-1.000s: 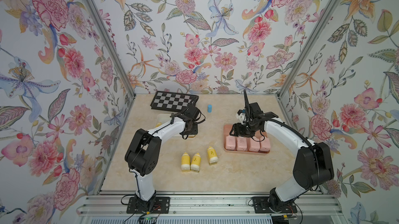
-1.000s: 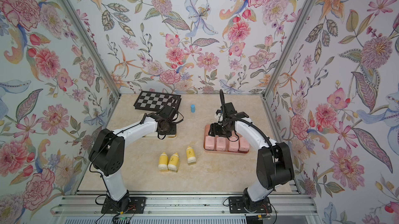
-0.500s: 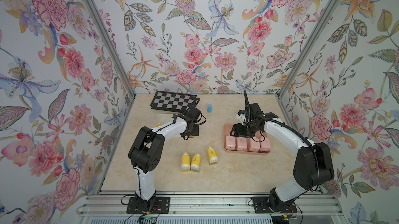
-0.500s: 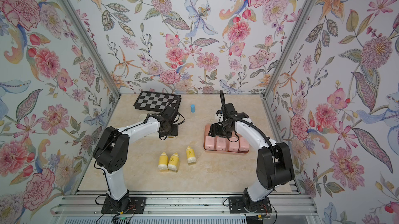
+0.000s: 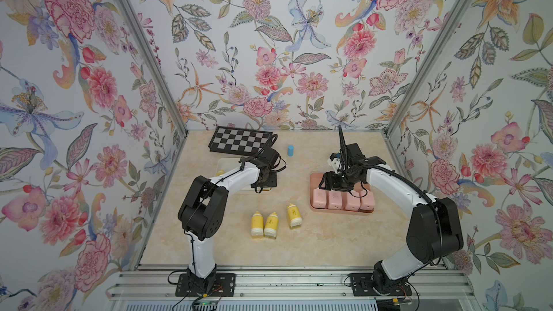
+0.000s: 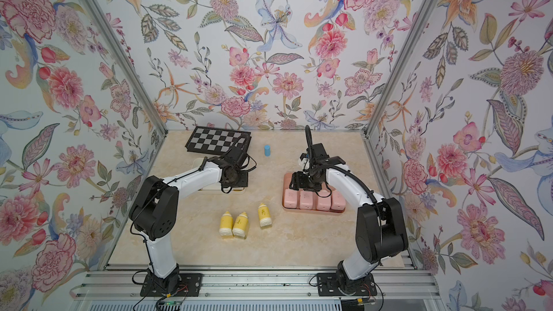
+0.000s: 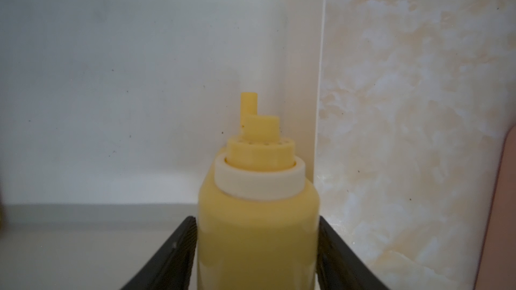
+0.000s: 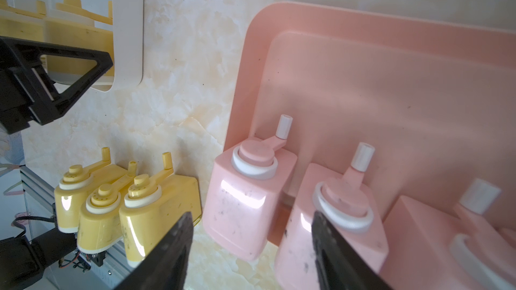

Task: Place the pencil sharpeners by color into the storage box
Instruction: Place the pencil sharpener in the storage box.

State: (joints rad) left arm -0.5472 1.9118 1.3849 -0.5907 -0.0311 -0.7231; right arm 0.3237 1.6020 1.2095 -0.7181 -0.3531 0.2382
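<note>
**Item:** yellow bottle-shaped plastic pencil sharpener (image 7: 257,246), with white collar and small crank.

**Location:** we find it between the fingers of the left end effector (image 7: 257,220), in a corner of the cream-white shallow plastic tray (image 7: 111,79). The fingers flank its body closely. From this blurred close view we cannot tell whether they pinch it or have let go.

**Companions:** a second yellow sharpener (image 5: 220,172) sits in the same tray. The three loose yellow sharpeners (image 5: 270,224) wait on the marble-patterned worktop (image 5: 329,240). Four pale pink squarish plastic sharpeners (image 5: 335,200) sit in a row in the pink plastic tray (image 8: 391,37). The right end effector (image 8: 251,216) hovers over that row, fingers apart and empty.

**Handling:** we judge each piece light, rigid and glossy, so likely slippery. The thin crank looks breakable. We would take hold across the body's broad sides, below the white collar, never at the crank.

**Change from a second ago:** the left elbow has swung slightly toward the centre while its end effector stays over the same tray corner. The right arm, the pink row and the loose yellows are unmoved.
</note>
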